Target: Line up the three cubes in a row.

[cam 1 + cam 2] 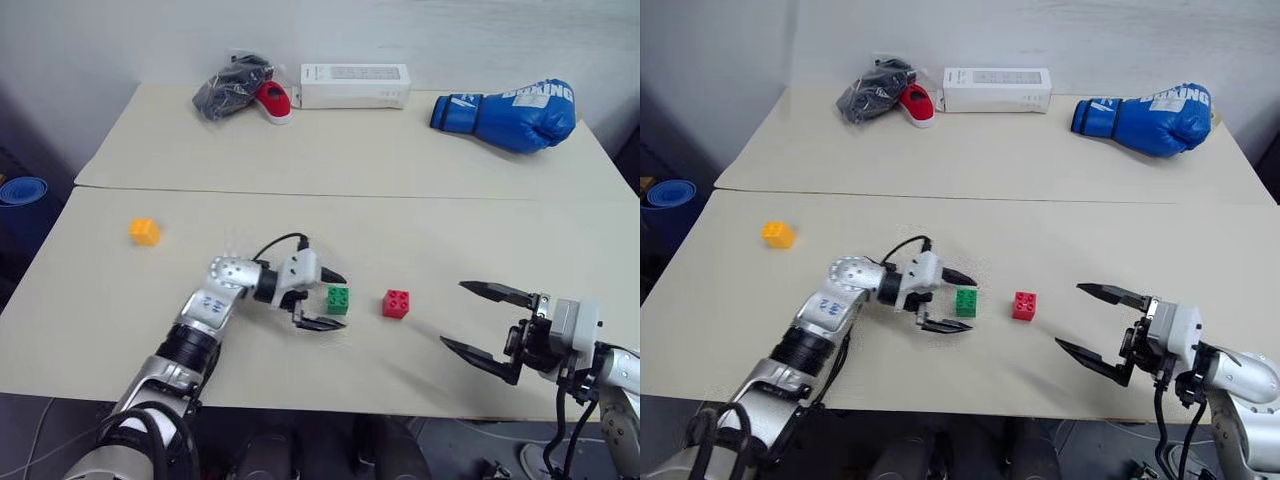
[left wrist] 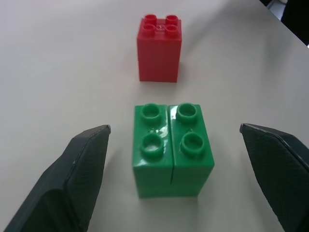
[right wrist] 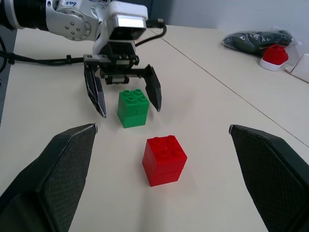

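Observation:
The green cube (image 1: 338, 298) stands on the cream table (image 1: 250, 160), between the fingers of my left gripper (image 1: 337, 301). That gripper is open, with a gap on each side of the cube. A short way to the right of it stands the red cube (image 1: 396, 303). The orange-yellow cube (image 1: 145, 231) sits alone far to the left. My right gripper (image 1: 453, 314) hovers open and empty near the front right, pointing toward the red cube (image 3: 164, 159).
At the back of the table lie a blue boxing glove (image 1: 510, 115), a white box (image 1: 355, 86), and a red shoe (image 1: 273, 100) beside a dark bag (image 1: 230, 85). A seam (image 1: 350, 193) between two tabletops runs across the middle. A blue object (image 1: 22, 190) sits off the left edge.

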